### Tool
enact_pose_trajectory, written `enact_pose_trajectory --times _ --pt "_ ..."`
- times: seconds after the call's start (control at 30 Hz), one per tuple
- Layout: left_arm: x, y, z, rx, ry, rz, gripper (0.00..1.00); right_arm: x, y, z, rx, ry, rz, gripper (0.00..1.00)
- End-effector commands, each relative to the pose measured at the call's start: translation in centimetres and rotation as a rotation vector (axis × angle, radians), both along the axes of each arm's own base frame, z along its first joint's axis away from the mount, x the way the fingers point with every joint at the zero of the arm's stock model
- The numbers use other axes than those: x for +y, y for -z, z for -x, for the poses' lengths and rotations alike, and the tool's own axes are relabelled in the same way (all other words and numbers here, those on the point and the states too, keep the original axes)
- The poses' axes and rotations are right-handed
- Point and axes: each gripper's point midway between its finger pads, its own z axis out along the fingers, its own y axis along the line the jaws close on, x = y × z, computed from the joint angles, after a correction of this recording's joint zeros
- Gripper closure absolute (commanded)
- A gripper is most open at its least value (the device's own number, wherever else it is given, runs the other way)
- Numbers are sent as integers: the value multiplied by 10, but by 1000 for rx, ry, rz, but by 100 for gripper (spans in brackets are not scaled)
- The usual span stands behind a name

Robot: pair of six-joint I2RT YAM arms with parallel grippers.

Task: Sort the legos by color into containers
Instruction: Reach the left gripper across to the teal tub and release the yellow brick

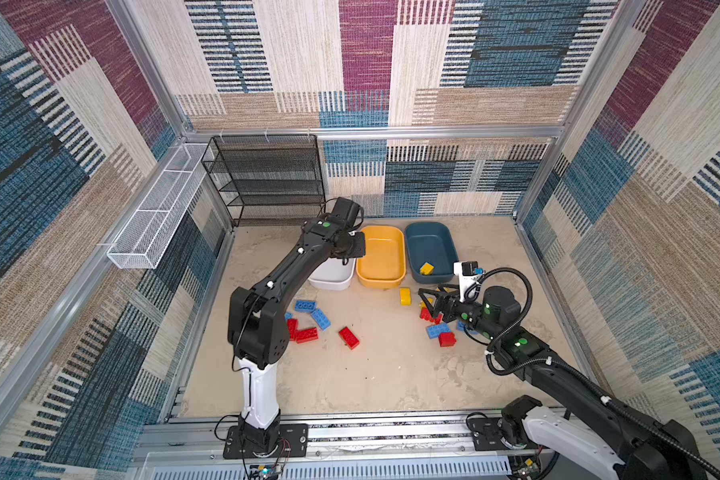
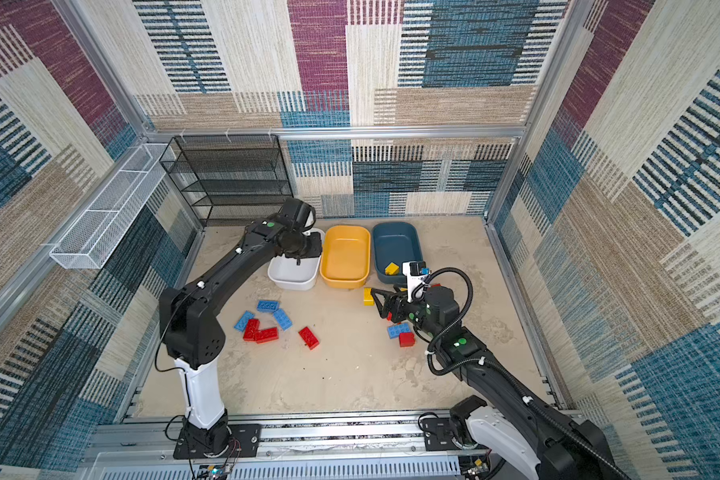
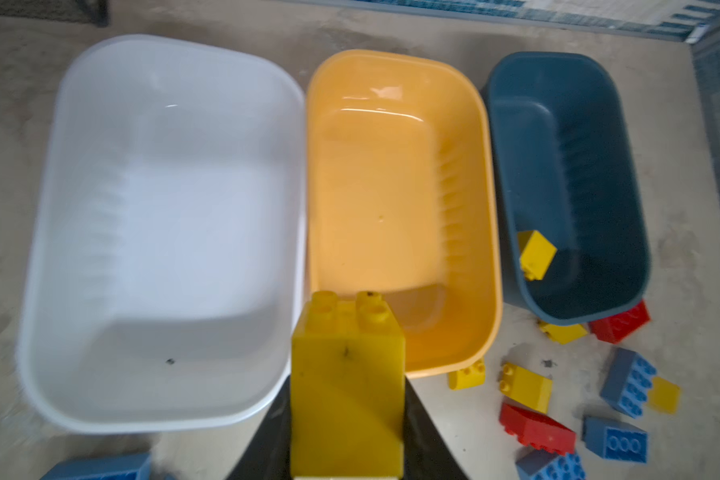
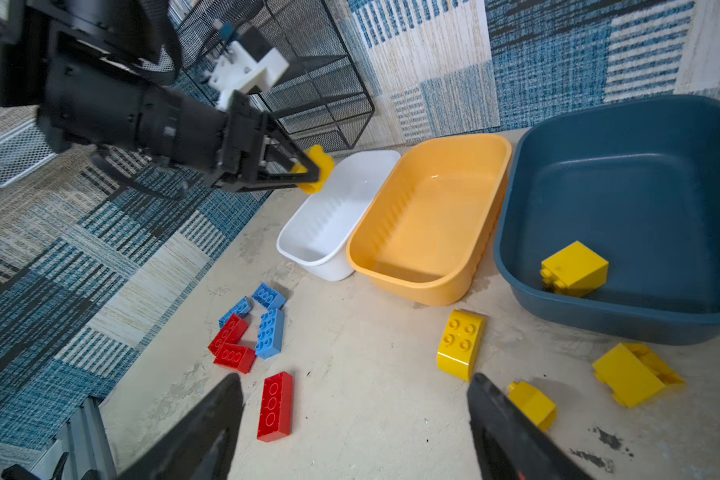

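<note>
Left wrist view: left gripper (image 3: pixel 347 409) clamped on a chunky yellow studded plastic brick (image 3: pixel 347 374), studs facing away from the lens, dark fingers (image 3: pixel 273 419) pressed on both flanks. The held brick hangs where the shallow white plastic tub (image 3: pixel 59 208) and the yellow-orange plastic tub (image 3: pixel 489 216) meet rim to rim. Cannot tell which of the two it is over. The dark teal-blue plastic tub (image 3: pixel 628 195) sits just beside the yellow-orange one, with a small yellow block (image 3: pixel 537 253) lying tipped inside it.

Both top views: the three tubs stand in a row at the back of the beige tabletop (image 1: pixel 383 374), white on the left, teal on the right. The left arm reaches over the white tub.

Right wrist view: right gripper (image 4: pixel 354 419) spread wide, holding nothing, low over the tabletop in front of the teal tub. A rounded yellow brick (image 4: pixel 460 345) lies ahead of it. A small yellow piece (image 4: pixel 533 403) lies just beside one finger, and a long red brick (image 4: pixel 275 407) near the other. A cluster of blue and red bricks (image 4: pixel 250 332) lies farther off, in front of the white tub.
</note>
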Motion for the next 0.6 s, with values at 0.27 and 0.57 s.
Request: enact_pose_trajectory --times 0.27,0.57 --pt "-150 6 -29 -54 260 232 71 -2 -26 24 -13 -46 -48 16" --pt "-208 35 -47 -66 279 389 67 -7 -30 26 5 -26 -30 15"
